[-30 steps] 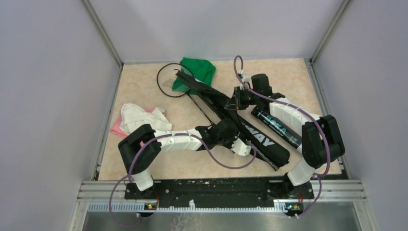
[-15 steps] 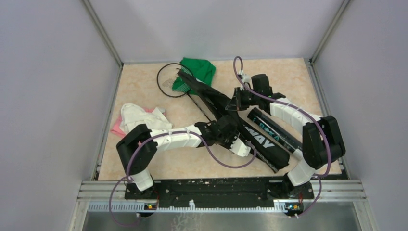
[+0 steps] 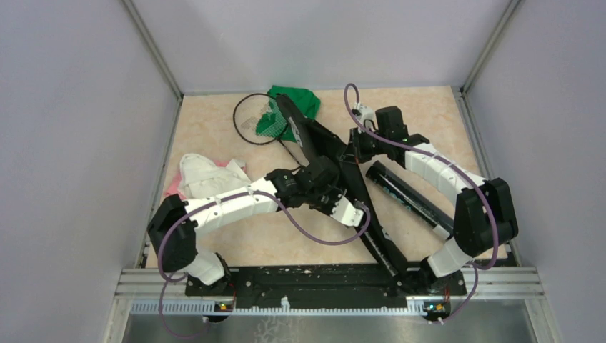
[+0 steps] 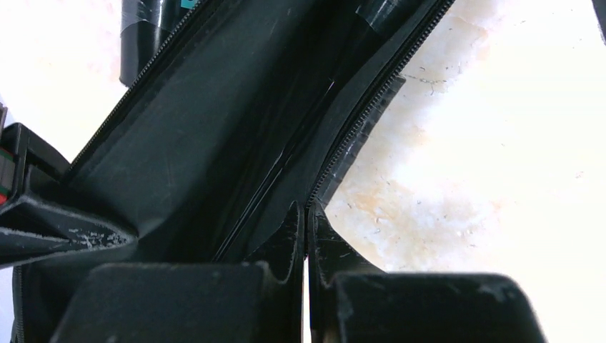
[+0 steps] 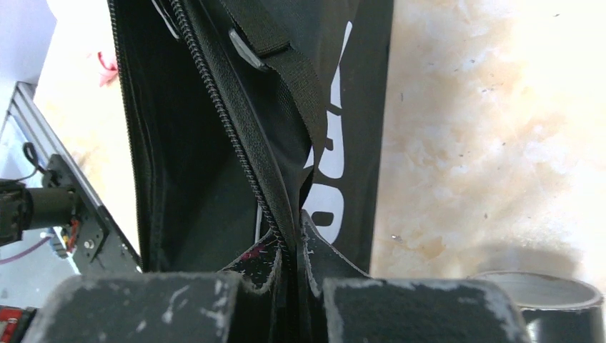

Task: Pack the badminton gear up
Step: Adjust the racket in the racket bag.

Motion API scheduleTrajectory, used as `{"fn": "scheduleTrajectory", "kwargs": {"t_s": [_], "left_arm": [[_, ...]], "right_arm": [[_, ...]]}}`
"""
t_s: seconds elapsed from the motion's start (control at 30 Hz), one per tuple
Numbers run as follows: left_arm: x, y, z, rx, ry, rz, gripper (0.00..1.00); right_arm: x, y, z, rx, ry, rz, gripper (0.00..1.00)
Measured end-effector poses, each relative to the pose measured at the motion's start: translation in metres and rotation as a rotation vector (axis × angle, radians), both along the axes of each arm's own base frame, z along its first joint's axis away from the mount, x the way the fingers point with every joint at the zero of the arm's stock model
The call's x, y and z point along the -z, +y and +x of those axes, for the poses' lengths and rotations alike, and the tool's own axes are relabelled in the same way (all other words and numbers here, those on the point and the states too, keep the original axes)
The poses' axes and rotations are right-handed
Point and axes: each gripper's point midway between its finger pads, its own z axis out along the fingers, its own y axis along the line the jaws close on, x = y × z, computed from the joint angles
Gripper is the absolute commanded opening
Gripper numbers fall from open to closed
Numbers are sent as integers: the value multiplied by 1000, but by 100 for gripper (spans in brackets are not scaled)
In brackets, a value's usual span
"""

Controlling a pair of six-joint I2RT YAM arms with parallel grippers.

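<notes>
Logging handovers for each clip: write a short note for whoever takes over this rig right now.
Left gripper: shut on the racket bag at its zipper edge.
Right gripper: shut on the zipper edge farther along.
The bag lies diagonally across the table, open along the zipper.
Tube lies on the table right of the bag, outside it.
One racket head shows beyond the bag's far end, by the green cloth. No shuttlecocks visible.
Done: bag opened.
Left: load rackets, tube, shuttlecocks; zip up.

The top camera looked down from above and behind both arm bases, with the whole table [image 3: 214, 136] in frame. Both wrist cameras sat very close in, and they shared one subject, the racket bag [image 4: 200, 128] [image 5: 186, 164].
</notes>
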Motion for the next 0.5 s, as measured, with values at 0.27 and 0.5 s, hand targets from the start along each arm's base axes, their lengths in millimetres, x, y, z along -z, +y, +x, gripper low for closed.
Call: {"fn": "scheduleTrajectory", "kwargs": {"t_s": [0.27,0.5], "left_arm": [[-30,8,-12,27,29,-51,0],[-43,12,-12,27,25,-74,0]], "right_arm": [[1,-13,5,-40,-63,-117,0],[-6,-19,13,-81,-107,-195,0]]}}
